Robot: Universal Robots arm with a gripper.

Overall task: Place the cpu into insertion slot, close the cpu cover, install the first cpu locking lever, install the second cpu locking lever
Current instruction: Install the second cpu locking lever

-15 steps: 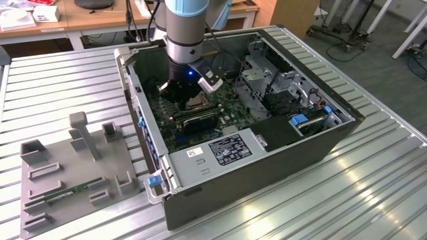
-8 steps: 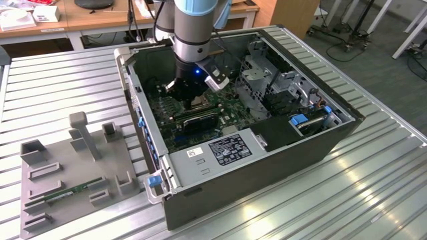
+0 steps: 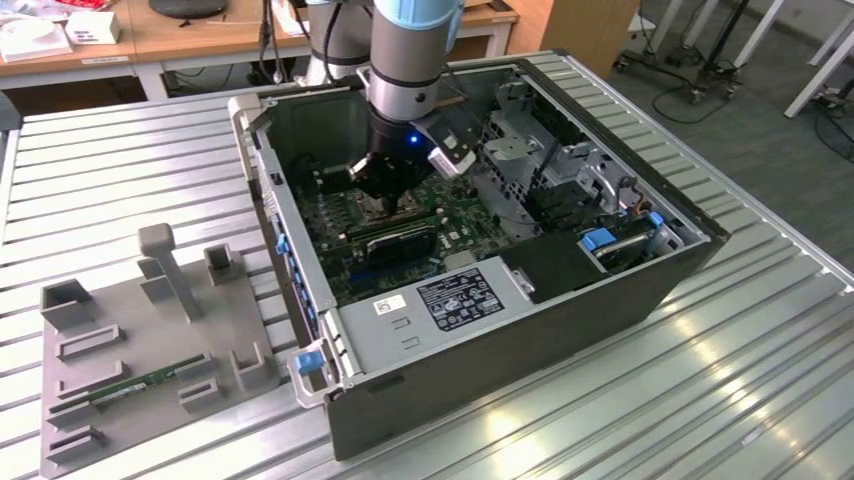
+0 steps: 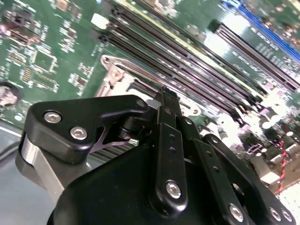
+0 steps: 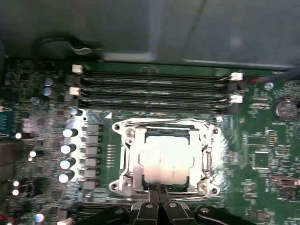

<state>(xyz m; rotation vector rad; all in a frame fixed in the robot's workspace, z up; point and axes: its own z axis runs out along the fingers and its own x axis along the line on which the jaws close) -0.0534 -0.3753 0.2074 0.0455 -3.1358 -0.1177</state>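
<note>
Silvery cpu cover is lying stiff and thin over the cpu; fingers, pressed together, are touching its edge.

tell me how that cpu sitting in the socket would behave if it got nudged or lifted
The cpu looks like a thin flat chip, so probably light and stiff. Its pale metal face looks smooth, so likely slippery to pinch. It lies flat inside the cpu cover on the insertion slot, so a nudge would hardly shift or tip it.
</note>
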